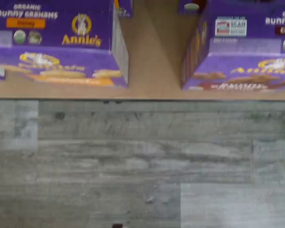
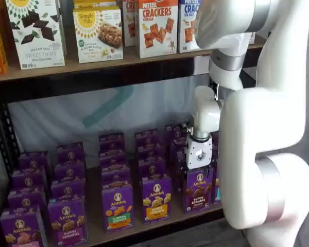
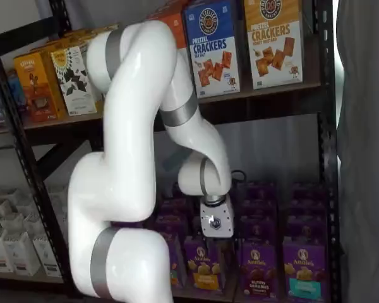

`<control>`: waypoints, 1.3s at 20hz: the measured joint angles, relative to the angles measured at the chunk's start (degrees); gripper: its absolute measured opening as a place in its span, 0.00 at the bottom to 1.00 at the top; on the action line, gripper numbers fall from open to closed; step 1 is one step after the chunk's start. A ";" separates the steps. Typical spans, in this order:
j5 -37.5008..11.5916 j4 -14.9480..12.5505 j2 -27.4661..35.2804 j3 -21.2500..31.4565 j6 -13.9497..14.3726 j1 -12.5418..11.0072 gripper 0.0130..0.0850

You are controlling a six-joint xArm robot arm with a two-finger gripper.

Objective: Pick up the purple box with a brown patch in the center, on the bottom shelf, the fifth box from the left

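Jaws cannot be judged apart or together: the gripper is seen in both shelf views only as a white body hanging low before the front row, its black fingers not clearly made out. To the right of it the purple box with the dark brown "bunny grahams" band stands upright at the front edge of the bottom shelf. In the wrist view this carton is seen beside a honey carton, a bare gap of shelf between them.
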 joint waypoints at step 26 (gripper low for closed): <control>6.84 -4.94 20.57 -28.12 -0.54 -5.13 1.00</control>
